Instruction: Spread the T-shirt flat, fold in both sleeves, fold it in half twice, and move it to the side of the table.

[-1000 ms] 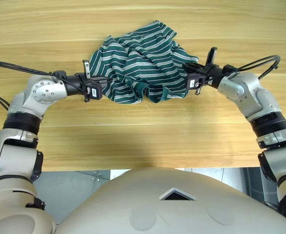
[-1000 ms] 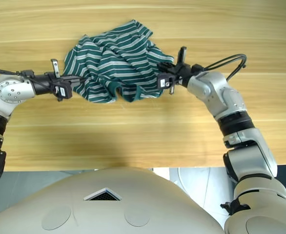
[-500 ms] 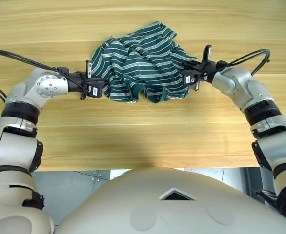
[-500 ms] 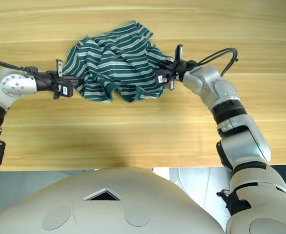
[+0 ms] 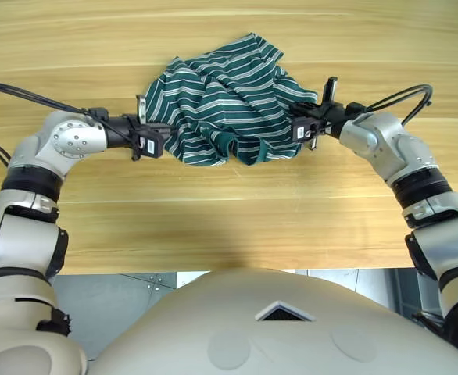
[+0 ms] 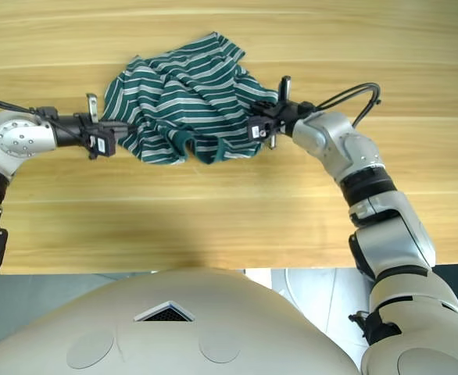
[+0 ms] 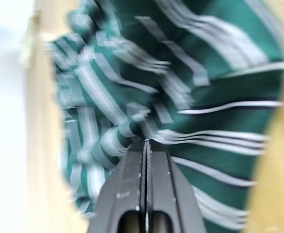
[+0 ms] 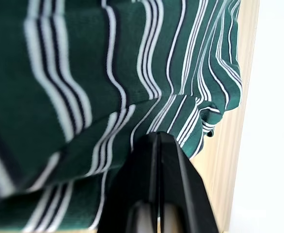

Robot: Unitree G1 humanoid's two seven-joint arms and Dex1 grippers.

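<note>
A green T-shirt [image 5: 221, 101] with white stripes lies crumpled in a heap on the wooden table [image 5: 229, 219]. My left gripper [image 5: 165, 141] is at the heap's left edge, shut and empty. My right gripper [image 5: 291, 126] is at the heap's right edge, likewise shut and empty. In the left wrist view the gripper [image 7: 145, 141] has its fingers pressed together with their tips in the bunched T-shirt [image 7: 205, 73]. In the right wrist view the gripper [image 8: 157, 137] is also shut, its tips on top of the T-shirt [image 8: 59, 73].
Bare wood runs on all sides of the heap, widest to the left, to the right and toward me. The table's near edge [image 5: 229, 269] is just in front of my body. Cables [image 5: 26, 94] trail from both wrists above the tabletop.
My right gripper has shifted a little to the left, and its arm has drawn in. The left gripper has barely moved. The shirt stays bunched.
</note>
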